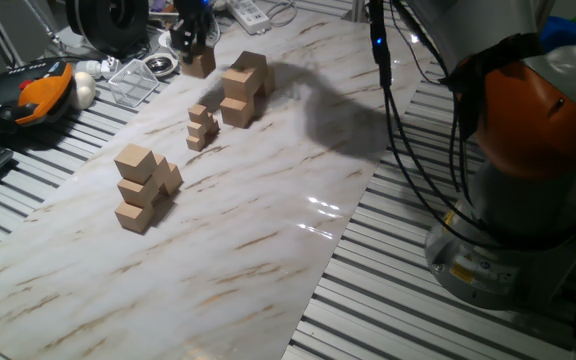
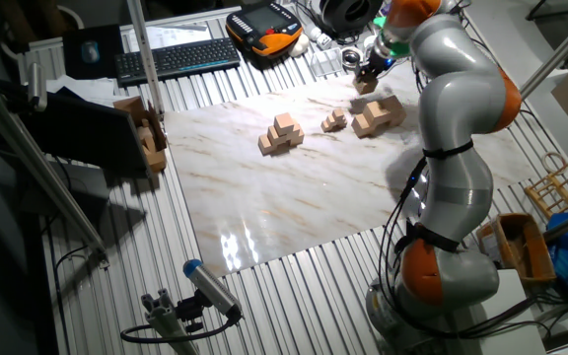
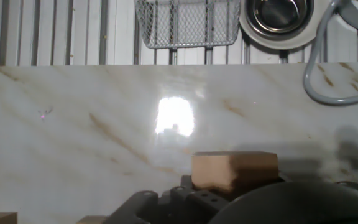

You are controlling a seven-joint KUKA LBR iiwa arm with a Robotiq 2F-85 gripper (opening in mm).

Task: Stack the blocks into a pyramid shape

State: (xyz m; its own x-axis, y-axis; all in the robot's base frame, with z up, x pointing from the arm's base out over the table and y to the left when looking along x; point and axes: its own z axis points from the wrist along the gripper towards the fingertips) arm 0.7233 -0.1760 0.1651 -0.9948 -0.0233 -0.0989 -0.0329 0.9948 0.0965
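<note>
My gripper (image 1: 196, 48) is at the far end of the marble board (image 1: 268, 230), shut on a tan wooden block (image 1: 200, 65). The other fixed view shows the same gripper (image 2: 367, 73) and held block (image 2: 366, 86). In the hand view that block (image 3: 234, 171) sits low in the centre, just above the dark gripper body, over the board. To the right of it stands a pile of same-size blocks (image 1: 243, 85), two levels high, with the top cube offset; the pile (image 2: 378, 113) also shows in the other fixed view. The held block is clear of the board.
A heap of much smaller cubes (image 1: 201, 126) lies mid-board. Nearer, a stepped pile of mid-size tan cubes (image 1: 143, 188) stands. Beyond the board's far edge are a wire basket (image 3: 188, 23), a metal bowl (image 3: 278, 18), a pendant (image 1: 38, 92) and cables (image 1: 408, 110).
</note>
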